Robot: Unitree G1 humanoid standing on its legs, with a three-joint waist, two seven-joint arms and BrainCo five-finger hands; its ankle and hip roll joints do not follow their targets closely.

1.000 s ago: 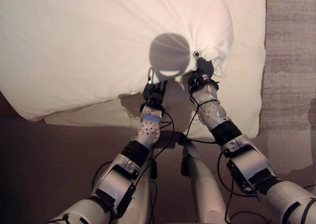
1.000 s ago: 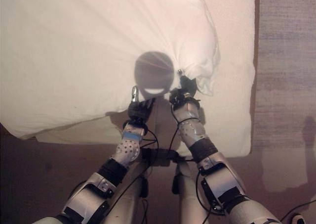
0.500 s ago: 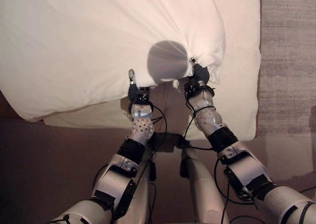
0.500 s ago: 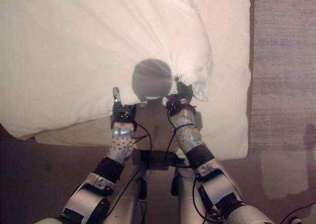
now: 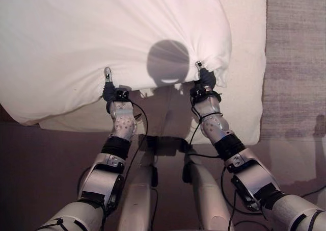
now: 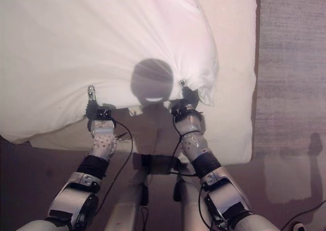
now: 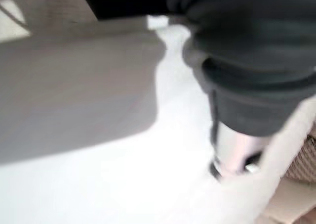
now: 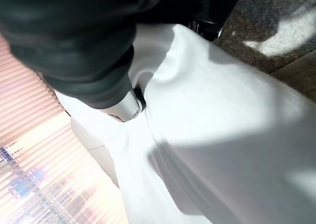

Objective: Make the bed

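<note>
A white duvet lies puffed over the bed, its near edge facing me. My right hand is shut on the duvet's near right corner, where the cloth bunches and creases run towards the grip; the right wrist view has a fingertip dug into a fold of the duvet. My left hand sits at the near edge further left, with one straight finger lying on top of the cloth. In the left wrist view that finger presses on white cloth.
The cream mattress sheet shows bare to the right of the duvet and under its near edge. A grey rug runs along the bed's right side. Dark floor lies in front of the bed.
My left hand has slid left along the duvet's near edge, away from the right hand. The right hand has kept its hold on the corner. The camera has shifted slightly.
</note>
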